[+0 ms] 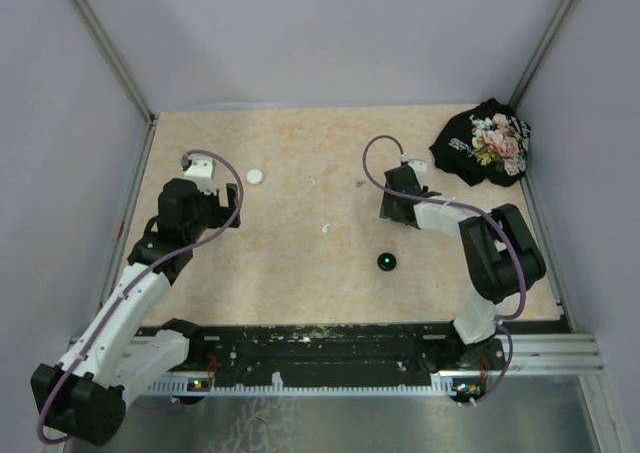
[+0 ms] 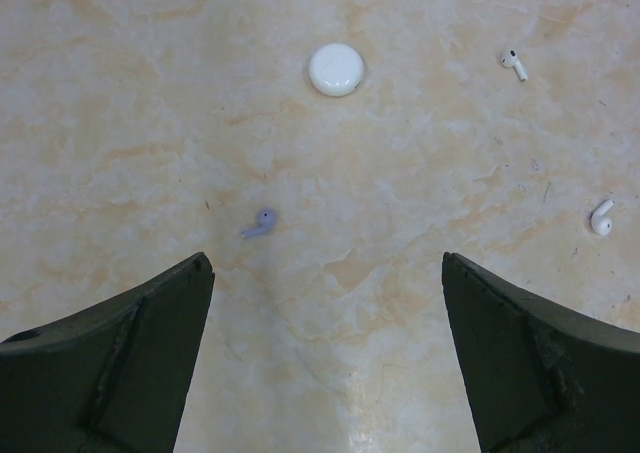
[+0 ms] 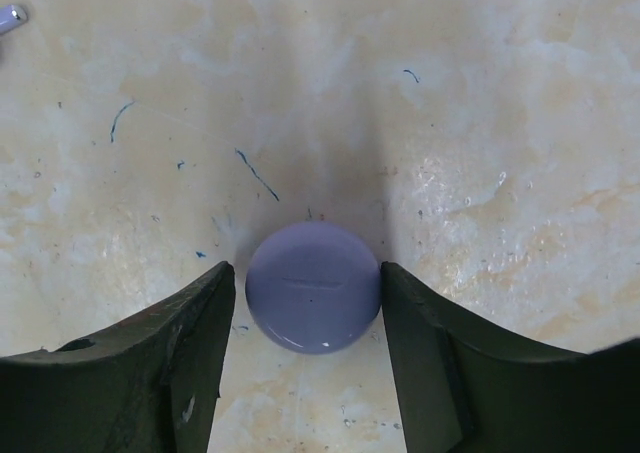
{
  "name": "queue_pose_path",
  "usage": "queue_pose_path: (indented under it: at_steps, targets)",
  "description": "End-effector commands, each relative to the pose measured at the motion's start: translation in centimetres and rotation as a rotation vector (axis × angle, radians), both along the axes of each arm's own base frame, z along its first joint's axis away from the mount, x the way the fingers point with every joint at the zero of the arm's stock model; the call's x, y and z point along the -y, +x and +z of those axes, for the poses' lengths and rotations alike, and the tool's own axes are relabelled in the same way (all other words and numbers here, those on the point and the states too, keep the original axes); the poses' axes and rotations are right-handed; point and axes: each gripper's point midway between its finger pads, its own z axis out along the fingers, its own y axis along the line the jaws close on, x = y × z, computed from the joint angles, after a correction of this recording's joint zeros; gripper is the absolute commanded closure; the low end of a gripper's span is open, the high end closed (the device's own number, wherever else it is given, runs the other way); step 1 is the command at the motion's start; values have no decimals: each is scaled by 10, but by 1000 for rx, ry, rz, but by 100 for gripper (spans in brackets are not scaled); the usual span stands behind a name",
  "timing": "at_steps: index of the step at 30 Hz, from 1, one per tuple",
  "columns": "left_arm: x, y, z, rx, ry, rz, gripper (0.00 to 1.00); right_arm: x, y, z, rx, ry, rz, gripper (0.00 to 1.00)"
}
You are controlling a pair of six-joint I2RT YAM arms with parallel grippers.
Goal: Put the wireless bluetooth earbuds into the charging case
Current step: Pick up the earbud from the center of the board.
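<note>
Left wrist: purple earbud [image 2: 263,220] just ahead of spread left fingers [image 2: 130,363]; lavender case [image 3: 313,286] between right fingers [image 3: 150,373], grip unclear.

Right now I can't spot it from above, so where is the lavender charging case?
In the right wrist view, the lavender charging case lies on the table between the fingers of the right gripper, with a purple earbud in the top-left corner.

My left arm [image 1: 130,303] and right arm [image 1: 497,258] both wear white link shells and black joint housings. Behind each wrist loops a purple cable [image 1: 212,153]. The left gripper [image 2: 325,263] has dark, wedge-shaped, scuffed fingers [image 2: 110,373].
</note>
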Motion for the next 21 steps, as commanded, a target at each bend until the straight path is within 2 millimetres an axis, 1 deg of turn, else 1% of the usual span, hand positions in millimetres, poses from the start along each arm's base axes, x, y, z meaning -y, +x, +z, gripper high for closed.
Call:
queue_pose_path:
  at_steps: [1,4,8,14,19,21]
  targets:
    - [1,3,4,14,-13,-7,0,-13,14,5,17,17,58,42]
    - [1,3,4,13,-14,-8,0,-18,13,5,-2,20,91,42]
    - [1,2,5,17,-17,-10,0,-23,7,5,-17,11,134,40]
    - [3,2,5,15,-23,-19,0,-20,-2,-2,-46,0,145,40]
    - [4,1,6,17,-28,-23,0,-15,-6,-2,-55,-28,158,39]
    - [5,1,6,16,-33,-29,0,-16,-7,-1,-50,-26,164,41]
